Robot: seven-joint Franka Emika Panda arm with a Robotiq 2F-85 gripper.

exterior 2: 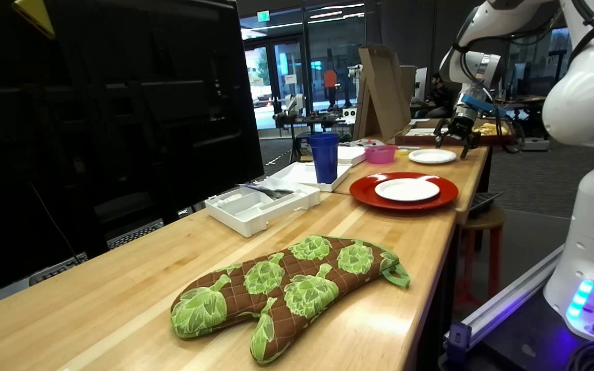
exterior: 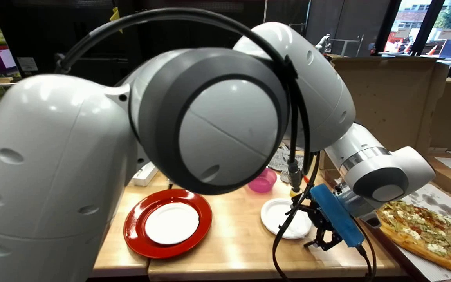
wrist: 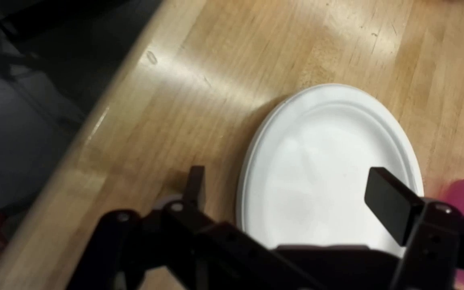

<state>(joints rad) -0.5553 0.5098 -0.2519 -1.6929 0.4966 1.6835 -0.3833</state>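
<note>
The box (exterior: 386, 94) is holding pizza (exterior: 431, 235); the red plate (exterior: 133, 225) is carrying a white plate (exterior: 172, 223). Your gripper (wrist: 288, 191) is hanging spread wide, and a second white plate (wrist: 324, 173) is lying just below it.

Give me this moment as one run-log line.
claw: open, holding nothing | nearest: white plate | nearby: pink bowl, red plate

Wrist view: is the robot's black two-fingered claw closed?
No, the black claw stands wide open, one finger appearing over the round white plate, the other beside it.
</note>
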